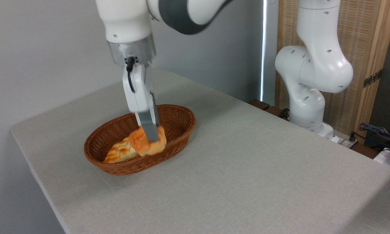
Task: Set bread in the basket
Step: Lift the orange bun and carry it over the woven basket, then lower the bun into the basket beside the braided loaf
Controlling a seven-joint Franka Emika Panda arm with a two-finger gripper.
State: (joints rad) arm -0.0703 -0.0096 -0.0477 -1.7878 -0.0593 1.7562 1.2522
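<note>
Camera view, one item: orange bread (pixel 139 143) clamped between the fingers of the pincer (pixel 151 138), held over the wicker basket (pixel 182 120) on the bench (pixel 247 162), near a paler braided loaf (pixel 118 152), seemingly positioned for release.

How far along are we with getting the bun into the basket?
Nearly done. The bread is already over the basket, near the paler braided loaf lying there. In hand: the gripper is shut on the bun; whether the bun rests on the basket floor is unclear. Left: open the fingers and lift the arm clear.
</note>
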